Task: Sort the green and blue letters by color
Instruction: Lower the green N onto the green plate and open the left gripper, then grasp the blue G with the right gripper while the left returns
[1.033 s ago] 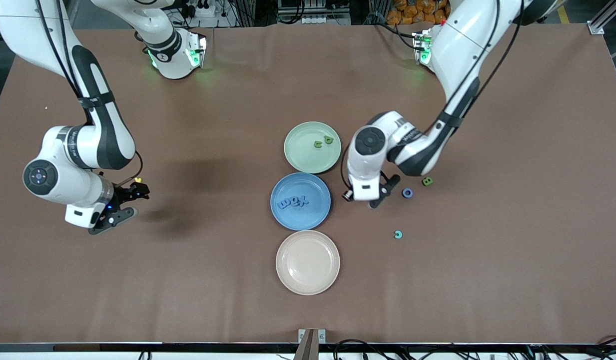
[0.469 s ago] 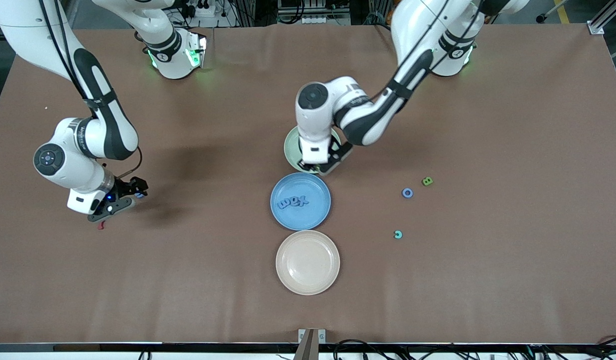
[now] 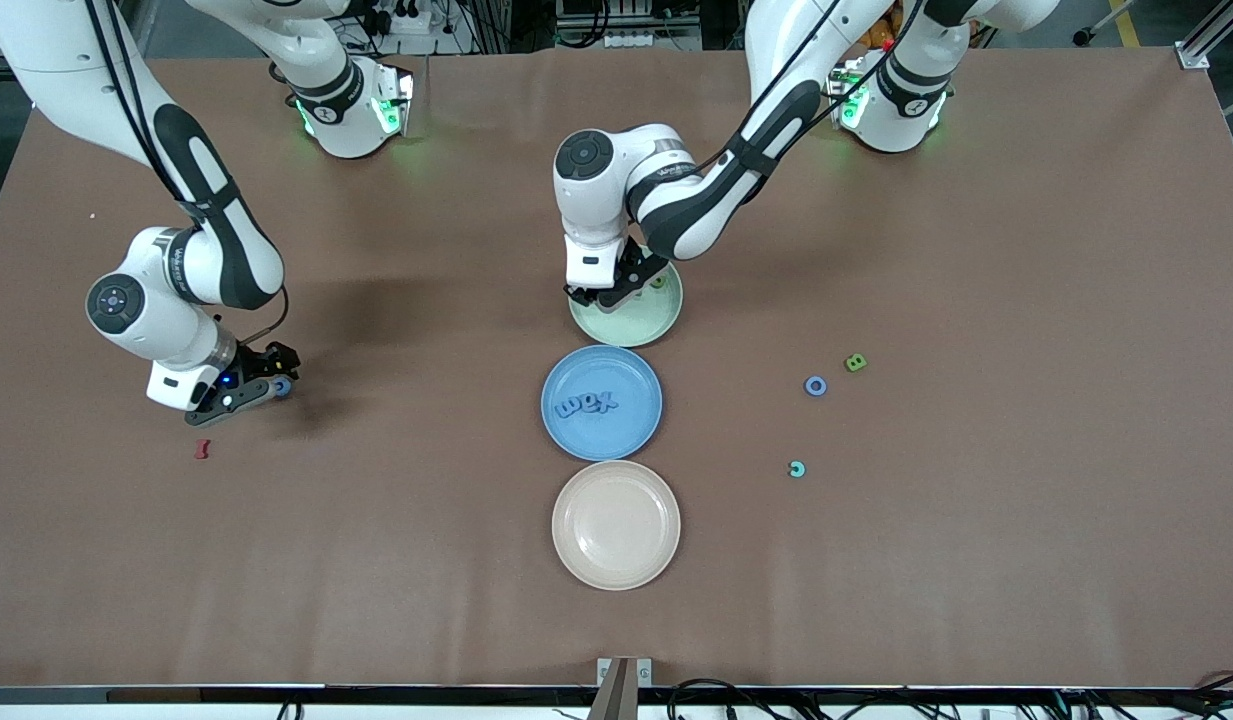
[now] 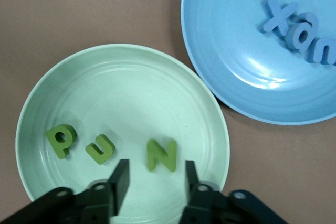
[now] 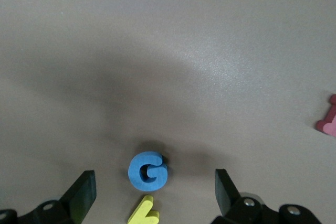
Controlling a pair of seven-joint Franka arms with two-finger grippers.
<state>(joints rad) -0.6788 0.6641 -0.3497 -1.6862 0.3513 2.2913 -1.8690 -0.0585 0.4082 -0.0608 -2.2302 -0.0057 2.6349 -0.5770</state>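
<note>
My left gripper (image 3: 616, 290) hangs open low over the green plate (image 3: 626, 328). In the left wrist view its fingers (image 4: 155, 176) stand apart just short of a green N (image 4: 161, 155), which lies free on the plate (image 4: 31, 108) beside a green U (image 4: 100, 149) and P (image 4: 61, 140). The blue plate (image 3: 616, 430) holds three blue letters (image 3: 587, 405). At the right arm's end, my right gripper (image 3: 251, 388) is open and low over the table, straddling a blue G (image 5: 148, 170). A blue O (image 3: 816, 386), green B (image 3: 855, 362) and teal C (image 3: 797, 469) lie loose toward the left arm's end.
A yellow letter (image 5: 144, 211) lies right beside the blue G, between the right gripper's fingers. A dark red letter (image 3: 202, 449) lies on the table near the right gripper. A beige plate (image 3: 616, 524) with nothing on it sits nearest the front camera, next to the blue plate.
The left arm swung from beside the loose letters to over the green plate and opened; a third green letter now lies there. The right gripper shifted slightly, uncovering the red letter.
</note>
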